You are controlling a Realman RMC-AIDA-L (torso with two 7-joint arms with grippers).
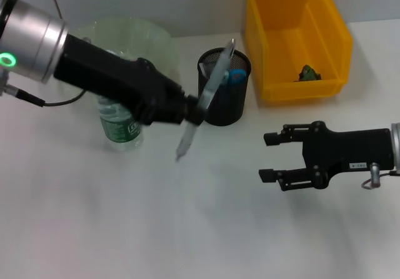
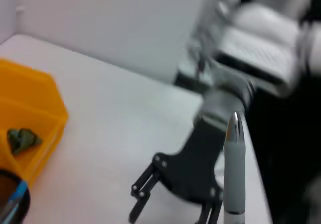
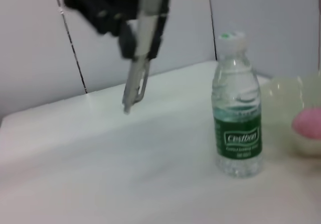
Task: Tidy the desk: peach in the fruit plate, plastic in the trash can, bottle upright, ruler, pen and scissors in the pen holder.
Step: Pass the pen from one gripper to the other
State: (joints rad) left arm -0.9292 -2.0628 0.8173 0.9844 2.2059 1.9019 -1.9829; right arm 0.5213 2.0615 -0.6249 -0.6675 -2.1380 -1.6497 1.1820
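Pen is clamped in our left pincer, just left of the pen holder; next we hold it out toward the right pincer. Right pincer is moving, open, empty.

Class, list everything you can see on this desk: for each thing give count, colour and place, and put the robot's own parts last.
Pen: one, silver, held tilted in the air in front of the pen holder.
Pen holder: one, black mesh, middle back; something blue and a silvery item inside.
Bottle: one, clear with green label, upright, left side.
Plate: one, pale green, back left.
Peach: one, pink, in the plate.
Bin: one, yellow, back right.
Scrap: one, green, in the bin.
Desk: one, white.
Left gripper: black, shut on the pen.
Right gripper: black, open, hovering on the right.
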